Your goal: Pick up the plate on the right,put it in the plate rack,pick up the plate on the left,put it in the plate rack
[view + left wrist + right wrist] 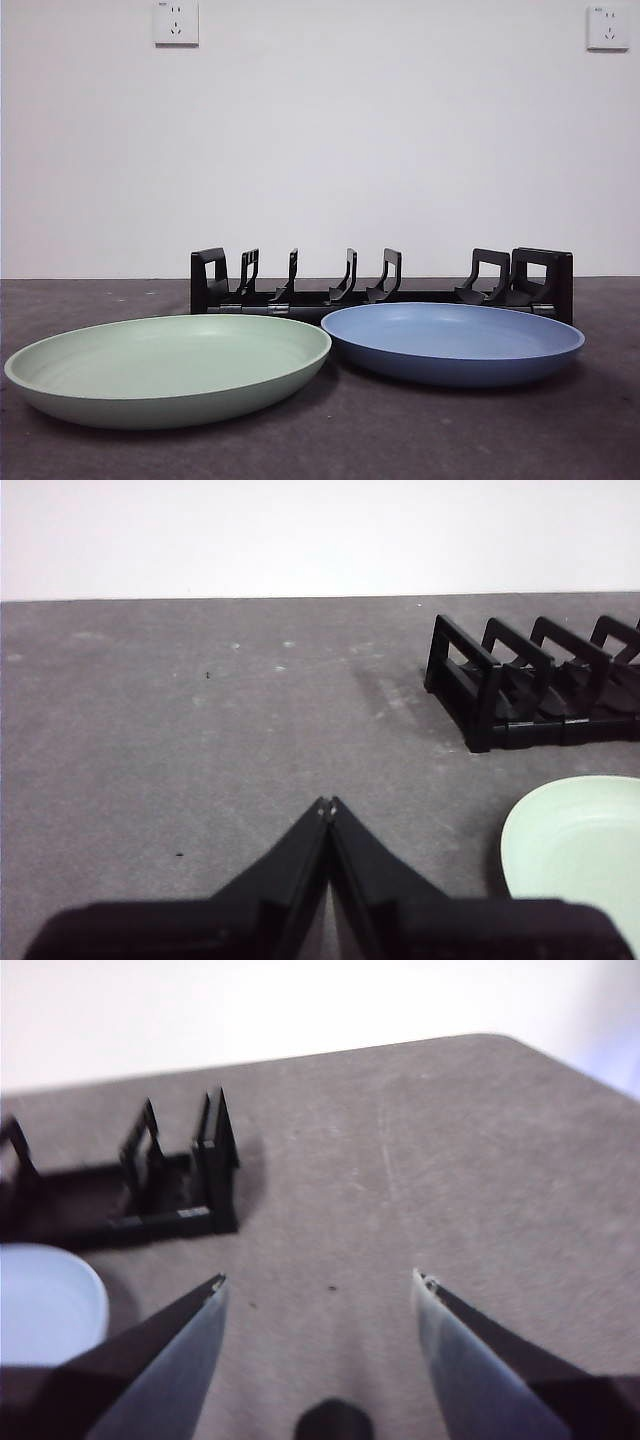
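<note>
Grey tabletop (450,1160) under the right gripper (320,1282), jaws spread wide and empty, blue plate (452,340) close beside it before the empty black rack (380,285), so step one looks barely begun: next, reach that plate's rim.

My front camera sits low at tabletop (600,440) height, facing the wall, close to the plate rack (380,290). My wrist cameras look down from above, each catching one end of that same rack.
</note>
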Controlling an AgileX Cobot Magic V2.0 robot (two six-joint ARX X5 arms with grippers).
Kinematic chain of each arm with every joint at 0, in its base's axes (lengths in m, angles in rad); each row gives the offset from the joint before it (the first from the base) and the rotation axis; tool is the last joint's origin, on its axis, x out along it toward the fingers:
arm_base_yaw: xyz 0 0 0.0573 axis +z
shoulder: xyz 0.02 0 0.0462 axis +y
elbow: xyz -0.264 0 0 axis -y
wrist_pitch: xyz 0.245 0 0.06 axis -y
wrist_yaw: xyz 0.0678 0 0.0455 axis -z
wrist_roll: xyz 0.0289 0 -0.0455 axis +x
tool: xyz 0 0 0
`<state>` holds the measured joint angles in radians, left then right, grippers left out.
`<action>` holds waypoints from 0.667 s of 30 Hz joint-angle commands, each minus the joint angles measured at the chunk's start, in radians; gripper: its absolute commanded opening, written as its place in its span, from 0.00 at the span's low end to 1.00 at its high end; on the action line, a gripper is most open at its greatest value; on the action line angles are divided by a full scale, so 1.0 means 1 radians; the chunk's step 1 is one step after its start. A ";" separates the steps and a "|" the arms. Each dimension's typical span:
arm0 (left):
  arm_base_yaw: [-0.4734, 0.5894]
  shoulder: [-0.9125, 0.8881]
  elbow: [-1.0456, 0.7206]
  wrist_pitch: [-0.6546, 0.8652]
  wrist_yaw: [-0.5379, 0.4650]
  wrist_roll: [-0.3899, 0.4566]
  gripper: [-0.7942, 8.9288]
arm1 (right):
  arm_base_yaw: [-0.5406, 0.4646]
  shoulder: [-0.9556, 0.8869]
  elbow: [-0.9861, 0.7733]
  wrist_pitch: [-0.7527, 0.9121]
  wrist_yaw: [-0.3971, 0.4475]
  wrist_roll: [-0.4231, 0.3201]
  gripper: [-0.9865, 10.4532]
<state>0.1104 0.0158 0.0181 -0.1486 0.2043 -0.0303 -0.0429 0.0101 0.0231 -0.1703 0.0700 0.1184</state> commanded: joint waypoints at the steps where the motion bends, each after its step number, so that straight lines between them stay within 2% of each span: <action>1: 0.002 0.000 -0.007 0.008 0.011 -0.048 0.08 | 0.003 -0.001 -0.009 0.052 -0.004 0.134 0.36; 5: 0.002 0.000 0.009 0.007 0.017 -0.056 0.08 | 0.003 -0.001 0.009 0.080 0.005 0.143 0.36; 8: 0.002 0.000 0.030 0.007 0.016 -0.056 0.08 | 0.003 -0.001 0.040 0.045 0.095 0.145 0.36; 10: 0.002 0.000 0.047 0.007 0.016 -0.056 0.08 | 0.003 -0.001 0.060 0.031 0.117 0.145 0.36; 12: 0.002 0.000 0.067 0.006 0.016 -0.058 0.08 | 0.003 -0.001 0.083 0.027 0.102 0.152 0.36; 15: 0.002 0.011 0.097 0.004 0.017 -0.095 0.08 | 0.003 0.006 0.128 0.030 0.056 0.206 0.36; 16: 0.002 0.016 0.108 0.003 0.017 -0.108 0.08 | 0.003 0.013 0.143 0.032 0.052 0.217 0.34; 20: 0.002 0.064 0.169 0.003 0.039 -0.130 0.08 | 0.003 0.058 0.227 0.037 -0.032 0.217 0.06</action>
<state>0.1104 0.0719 0.1726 -0.1528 0.2321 -0.1398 -0.0406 0.0612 0.2325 -0.1417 0.0555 0.3199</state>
